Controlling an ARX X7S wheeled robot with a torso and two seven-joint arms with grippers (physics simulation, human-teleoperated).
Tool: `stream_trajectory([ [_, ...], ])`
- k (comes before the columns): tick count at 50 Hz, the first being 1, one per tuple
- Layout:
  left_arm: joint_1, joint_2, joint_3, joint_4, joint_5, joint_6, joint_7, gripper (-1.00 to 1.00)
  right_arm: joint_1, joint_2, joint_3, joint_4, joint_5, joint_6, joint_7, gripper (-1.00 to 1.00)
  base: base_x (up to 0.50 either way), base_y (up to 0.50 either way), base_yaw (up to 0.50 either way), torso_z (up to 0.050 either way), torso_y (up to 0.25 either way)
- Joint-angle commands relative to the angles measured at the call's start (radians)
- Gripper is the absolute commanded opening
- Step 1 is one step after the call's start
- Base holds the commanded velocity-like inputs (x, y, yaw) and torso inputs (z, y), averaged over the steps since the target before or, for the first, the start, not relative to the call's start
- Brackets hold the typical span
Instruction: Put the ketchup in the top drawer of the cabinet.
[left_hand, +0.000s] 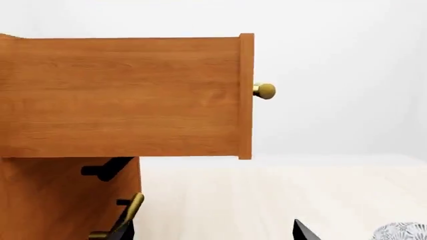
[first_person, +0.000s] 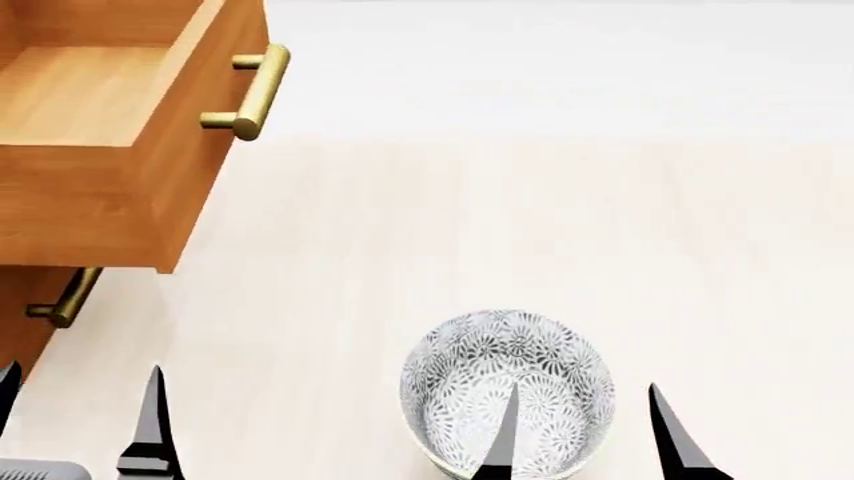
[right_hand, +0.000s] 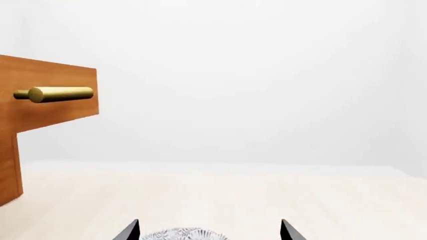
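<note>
Standing open, both tools (first_person: 83, 420) (first_person: 583, 425) empty; right above patterned bowl (first_person: 534, 360), top drawer (first_person: 94, 200) out.

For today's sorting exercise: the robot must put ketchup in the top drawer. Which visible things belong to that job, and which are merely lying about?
Job: top drawer, pulled open; cabinet. No ketchup is in view.
Lying about: patterned bowl; table.
</note>
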Motion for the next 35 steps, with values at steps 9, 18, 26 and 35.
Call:
stream_trajectory([
  [9, -0.007, -0.011, 0.015, -0.027, -0.011, 0.008, -0.013, 1.00, 0.008, 0.008, -0.010, 0.016, 0.016, 0.004, 0.018, 1.00, 0.15, 0.50, 0.00, 0.000, 0.000],
  [18, -0.012, -0.015, 0.021, -0.042, -0.015, 0.013, -0.019, 1.00, 0.014, 0.014, -0.016, 0.027, 0.019, 0.000, 0.024, 1.00, 0.00, 0.50, 0.00, 0.000, 0.000],
  [26, -0.012, -0.020, 0.028, -0.043, -0.017, 0.014, -0.025, 1.00, 0.015, 0.019, -0.020, 0.026, 0.023, 0.001, 0.030, 1.00, 0.00, 0.50, 0.00, 0.000, 0.000],
  [35, -0.011, -0.025, 0.031, -0.043, -0.021, 0.018, -0.031, 1.00, 0.008, 0.025, -0.017, 0.018, 0.040, -0.017, 0.030, 1.00, 0.00, 0.32, 0.00, 0.000, 0.000],
])
